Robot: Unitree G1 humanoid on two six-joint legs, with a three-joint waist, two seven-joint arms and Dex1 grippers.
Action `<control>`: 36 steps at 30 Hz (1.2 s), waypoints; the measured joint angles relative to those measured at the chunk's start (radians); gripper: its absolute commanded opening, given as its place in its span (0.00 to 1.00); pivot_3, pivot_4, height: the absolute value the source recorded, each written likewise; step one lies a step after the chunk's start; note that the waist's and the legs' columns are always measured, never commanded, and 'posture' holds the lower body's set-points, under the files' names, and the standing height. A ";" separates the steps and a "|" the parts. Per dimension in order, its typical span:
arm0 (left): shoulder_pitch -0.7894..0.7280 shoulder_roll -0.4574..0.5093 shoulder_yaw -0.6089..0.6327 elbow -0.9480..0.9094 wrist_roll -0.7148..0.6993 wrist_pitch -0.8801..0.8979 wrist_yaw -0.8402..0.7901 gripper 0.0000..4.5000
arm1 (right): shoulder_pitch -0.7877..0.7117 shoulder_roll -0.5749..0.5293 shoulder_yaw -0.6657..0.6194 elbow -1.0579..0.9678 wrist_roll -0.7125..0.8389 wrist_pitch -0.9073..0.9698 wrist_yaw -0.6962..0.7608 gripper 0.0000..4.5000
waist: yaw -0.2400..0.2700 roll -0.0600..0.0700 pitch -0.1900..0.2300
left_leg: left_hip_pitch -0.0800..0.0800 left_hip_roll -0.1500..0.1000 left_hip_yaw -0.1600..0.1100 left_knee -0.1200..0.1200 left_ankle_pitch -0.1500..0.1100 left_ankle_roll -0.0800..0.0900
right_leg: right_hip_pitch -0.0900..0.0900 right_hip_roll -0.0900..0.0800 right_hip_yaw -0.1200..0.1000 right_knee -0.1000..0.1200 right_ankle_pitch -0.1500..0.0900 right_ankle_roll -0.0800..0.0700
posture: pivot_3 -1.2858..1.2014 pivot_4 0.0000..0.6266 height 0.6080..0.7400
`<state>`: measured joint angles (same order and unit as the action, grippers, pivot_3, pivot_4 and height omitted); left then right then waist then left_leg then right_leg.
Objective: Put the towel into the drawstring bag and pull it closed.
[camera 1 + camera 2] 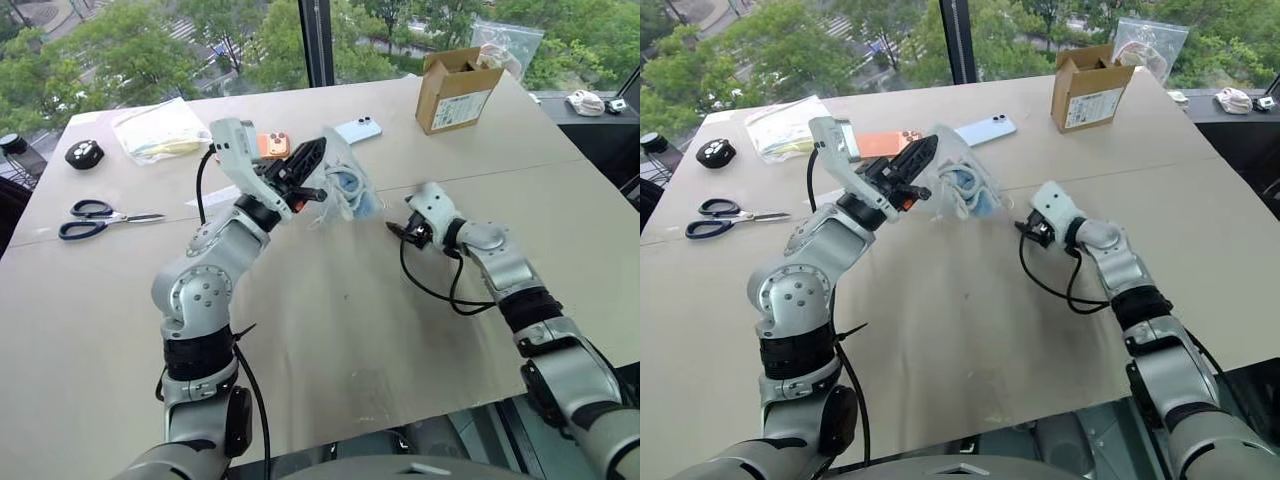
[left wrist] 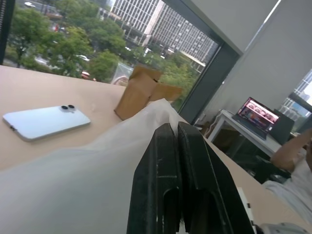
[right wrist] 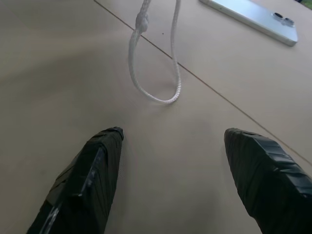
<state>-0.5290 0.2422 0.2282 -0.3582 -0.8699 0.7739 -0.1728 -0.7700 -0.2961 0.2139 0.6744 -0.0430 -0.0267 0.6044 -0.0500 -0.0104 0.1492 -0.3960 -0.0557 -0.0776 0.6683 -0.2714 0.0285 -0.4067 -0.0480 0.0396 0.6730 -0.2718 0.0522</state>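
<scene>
A wide pale tan table, made of boards with visible seams, stands against tall windows that look out over green trees and city buildings; the left wrist view catches a laptop on a side desk and a person's arm at the edge.

The left gripper is raised above the middle of the table, its two black fingers pinched tight on the fabric of the one drawstring bag. The bag hangs lifted, and the one light blue towel shows through its translucent mesh, inside it. A white cord loop dangles from the bag down to the tabletop. The right gripper sits low over the table just right of the bag, fingers spread wide and holding nothing.

On the table: one pair of blue-handled scissors at the left, one clear zip bag and one black round object at the far left, two phones, one orange and one light blue, and one open cardboard box at the far right.
</scene>
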 measured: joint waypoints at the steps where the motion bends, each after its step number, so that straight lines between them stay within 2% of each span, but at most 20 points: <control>1: 0.001 0.006 -0.001 -0.009 -0.012 0.006 -0.001 0.00 | -0.035 0.023 -0.006 0.061 -0.005 -0.027 -0.024 0.80 | 0.000 0.000 0.000 | 0.000 0.000 0.000 0.000 0.000 -0.001 | -0.001 0.000 0.001 0.001 0.000 0.000 | 0.52 0.24 1.00; 5: 0.002 0.015 0.002 -0.022 -0.041 0.013 0.001 0.00 | -0.156 0.100 -0.076 0.280 0.010 -0.120 -0.114 0.80 | 0.006 0.000 0.000 | 0.000 0.000 0.000 0.000 0.001 -0.001 | -0.001 0.000 0.001 0.002 0.000 0.000 | 0.52 0.24 1.00; 9: 0.002 0.020 0.001 -0.023 -0.059 0.014 0.003 0.00 | -0.221 0.151 -0.166 0.418 0.064 -0.196 -0.136 0.80 | 0.009 -0.001 0.000 | -0.001 -0.001 0.000 0.000 0.001 -0.001 | -0.001 -0.001 0.001 0.001 0.000 0.000 | 0.52 0.24 1.00; 10: 0.003 0.021 -0.001 -0.023 -0.060 0.015 0.003 0.00 | -0.230 0.154 -0.180 0.453 0.068 -0.224 -0.142 0.68 | 0.009 -0.001 0.000 | -0.001 -0.001 0.000 0.000 0.001 -0.001 | -0.001 -0.001 0.001 0.000 0.000 0.000 | 0.52 0.24 1.00; 12: 0.003 0.028 -0.001 -0.023 -0.060 0.014 0.007 0.00 | -0.235 0.149 -0.199 0.489 0.068 -0.258 -0.156 0.55 | 0.008 -0.001 0.000 | -0.001 -0.001 0.000 0.000 0.001 -0.001 | -0.001 -0.001 0.001 0.000 0.000 0.000 | 0.52 0.24 1.00; 17: 0.016 0.037 0.000 -0.023 -0.059 0.010 0.009 0.00 | -0.233 0.134 -0.254 0.497 0.086 -0.319 -0.179 0.01 | 0.003 -0.001 0.000 | -0.001 -0.001 0.000 0.000 0.001 -0.001 | -0.001 0.000 0.001 0.001 0.000 0.000 | 0.52 0.24 1.00; 26: 0.034 0.036 0.000 -0.023 -0.059 0.004 0.021 0.00 | -0.180 0.114 -0.313 0.299 0.143 -0.327 -0.199 0.01 | 0.006 -0.001 0.000 | -0.001 -0.001 0.000 0.000 0.001 -0.001 | -0.002 -0.001 0.001 0.002 0.000 0.000 | 0.52 0.24 1.00; 32: 0.031 0.036 -0.001 -0.022 -0.058 0.003 0.024 0.00 | -0.134 0.057 -0.296 0.001 0.152 -0.160 -0.175 0.01 | 0.006 -0.001 0.000 | -0.002 -0.001 0.000 0.000 0.001 -0.001 | -0.003 -0.001 0.001 0.003 0.000 0.000 | 0.52 0.24 1.00; 36: -0.001 0.026 -0.001 -0.021 -0.072 0.004 0.029 0.00 | -0.200 0.051 -0.367 -0.210 0.278 0.040 -0.221 0.01 | 0.008 -0.001 0.001 | -0.004 -0.001 0.000 0.000 0.001 -0.001 | -0.005 -0.001 0.001 0.005 0.000 0.000 | 0.52 0.24 1.00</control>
<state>-0.5305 0.2684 0.2271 -0.3793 -0.9424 0.7781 -0.1435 -0.9697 -0.2456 -0.1531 0.4641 0.2345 0.0130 0.3835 -0.0419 -0.0112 0.1498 -0.3996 -0.0564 -0.0778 0.6685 -0.2706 0.0272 -0.4121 -0.0487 0.0409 0.6778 -0.2718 0.0521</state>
